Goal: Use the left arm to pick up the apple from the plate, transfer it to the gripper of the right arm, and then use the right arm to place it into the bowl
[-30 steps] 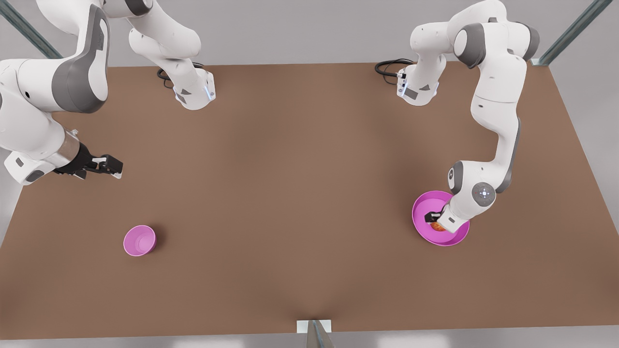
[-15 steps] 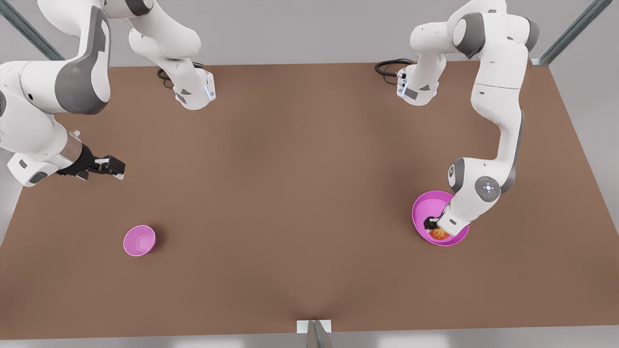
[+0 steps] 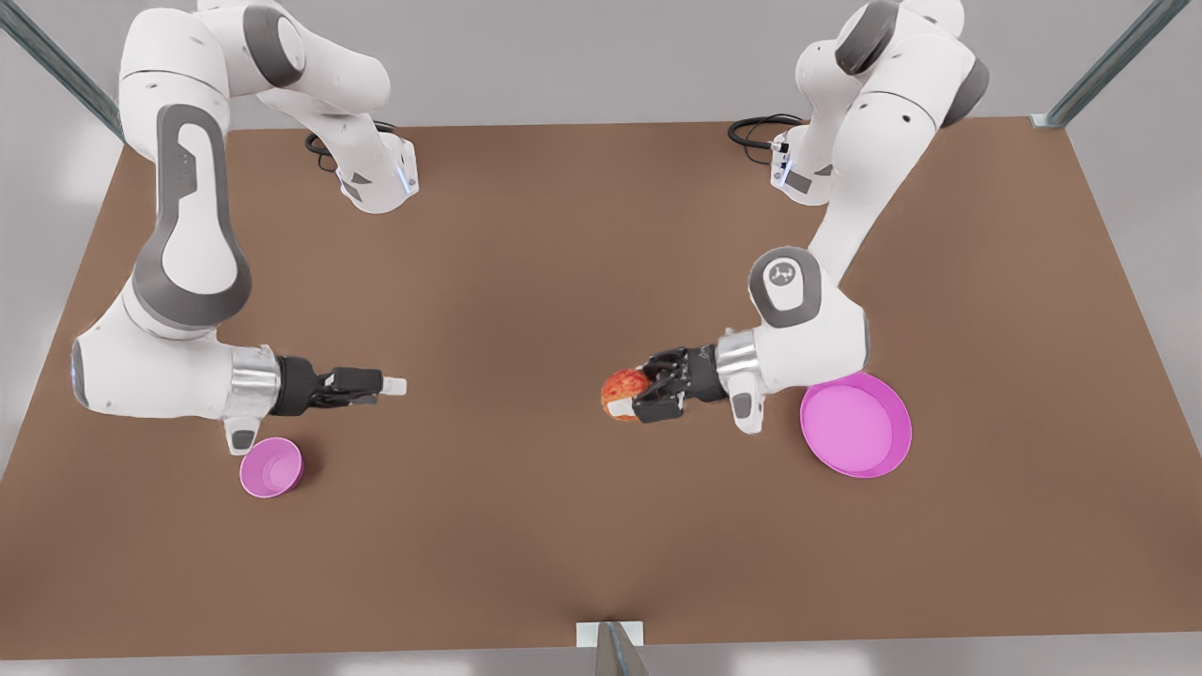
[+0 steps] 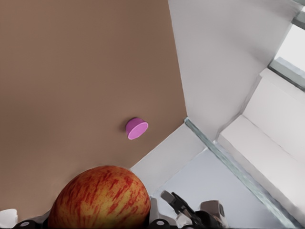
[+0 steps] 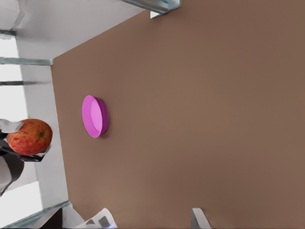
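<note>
Holding the apple, left end effector hovers beside plate.

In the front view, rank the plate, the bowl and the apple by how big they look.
1. The plate, plainly widest.
2. The bowl.
3. The apple, shut in the left pincer; held above the table, so its nearness to the camera makes the gap to the bowl unsure.

The apple, mottled red and yellow, hangs above the middle of the table, clamped in the left gripper. The wide pink plate lies bare. The small deep bowl stands upright, well apart.
</note>
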You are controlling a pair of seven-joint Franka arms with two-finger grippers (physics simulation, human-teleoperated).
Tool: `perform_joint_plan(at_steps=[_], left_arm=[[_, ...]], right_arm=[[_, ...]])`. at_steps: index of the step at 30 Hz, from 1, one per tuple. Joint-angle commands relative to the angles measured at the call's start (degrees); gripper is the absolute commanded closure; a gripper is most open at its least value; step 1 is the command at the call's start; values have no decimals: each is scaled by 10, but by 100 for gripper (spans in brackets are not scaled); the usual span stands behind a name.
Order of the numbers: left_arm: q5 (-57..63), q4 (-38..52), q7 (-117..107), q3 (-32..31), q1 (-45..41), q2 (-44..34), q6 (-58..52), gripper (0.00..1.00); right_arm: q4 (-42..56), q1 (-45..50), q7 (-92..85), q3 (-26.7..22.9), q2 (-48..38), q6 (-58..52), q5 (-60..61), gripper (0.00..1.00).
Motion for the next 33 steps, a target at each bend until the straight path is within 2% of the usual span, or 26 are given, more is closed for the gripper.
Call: perform_joint_plan(at_steps=[1, 3, 5, 6, 9, 13, 19, 25, 33], left_arm=[[-119, 3, -444, -1, -27, 9, 105, 26], [-157, 3, -444, -2, -27, 18, 105, 28], [-180, 3, -445, -1, -76, 29, 184, 28], [-183, 3, -446, -3, -78, 38, 188, 28], [-199, 28, -445, -2, -86, 55, 192, 31], [-201, 28, -445, -2, -87, 59, 193, 31], [-202, 54, -444, -2, -108, 93, 200, 31], [-202, 71, -444, -2, -123, 111, 219, 31], [-201, 71, -444, -2, -123, 111, 219, 31]], right_arm=[[0, 1, -10, 22, 17, 81, 124, 0], [-13, 7, -60, 51, 42, 113, 158, 0], [-32, 7, -204, 56, 88, 114, 259, 0], [-32, 6, -261, 68, 110, 113, 284, 0], [-32, 17, -315, 80, 130, 111, 351, 0], [-91, 10, -460, 82, 119, 100, 345, 0], [-89, 23, -532, 85, 122, 123, 324, 0], [-94, 48, -528, 85, 124, 156, 435, 0], [-112, 49, -537, 94, 133, 157, 437, 0]])
